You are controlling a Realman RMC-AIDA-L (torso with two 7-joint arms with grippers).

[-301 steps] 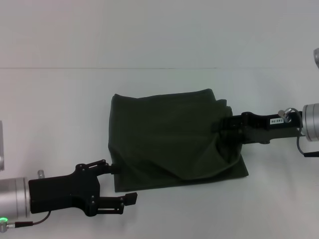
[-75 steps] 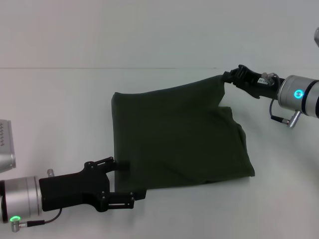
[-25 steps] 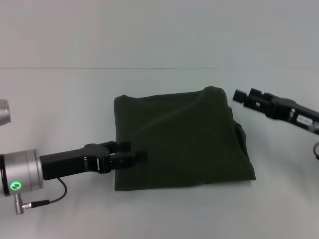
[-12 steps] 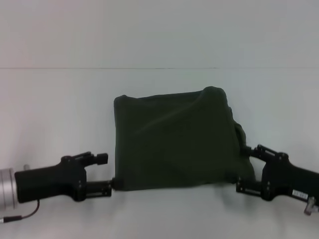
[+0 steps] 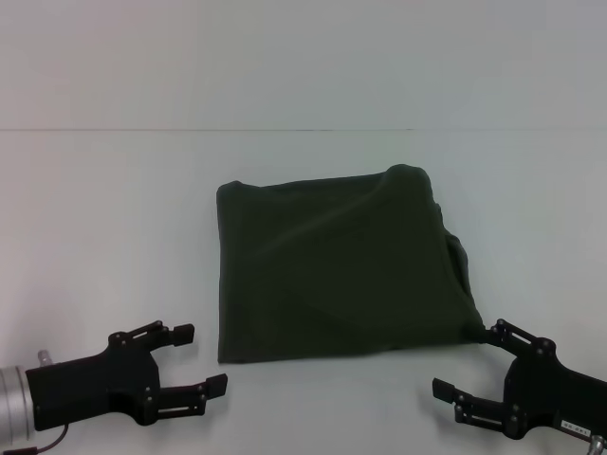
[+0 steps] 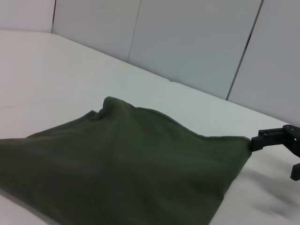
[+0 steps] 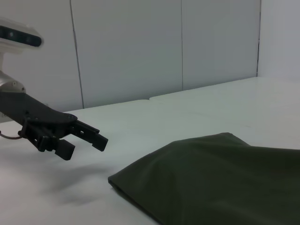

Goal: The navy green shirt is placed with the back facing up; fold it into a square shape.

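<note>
Hovering at the near left edge of the white table (image 5: 114, 209), black left gripper (image 5: 201, 360), fingers spread and released, holding nothing, tips pointing toward the near left corner of the cloth but apart from it. Hovering at the near right, black right gripper (image 5: 467, 362), fingers likewise parted and empty, its upper fingertip (image 5: 494, 328) sitting just at the near right corner of the cloth; contact impossible to judge. Lying flat between and beyond both grippers, at the table's middle, large dark olive-green cotton shirt (image 5: 337, 270), folded into a roughly square block, plain side up, with a small bulge of fabric poking out along its right edge. Rising at the far side, pale panelled wall (image 7: 131, 47).
</note>
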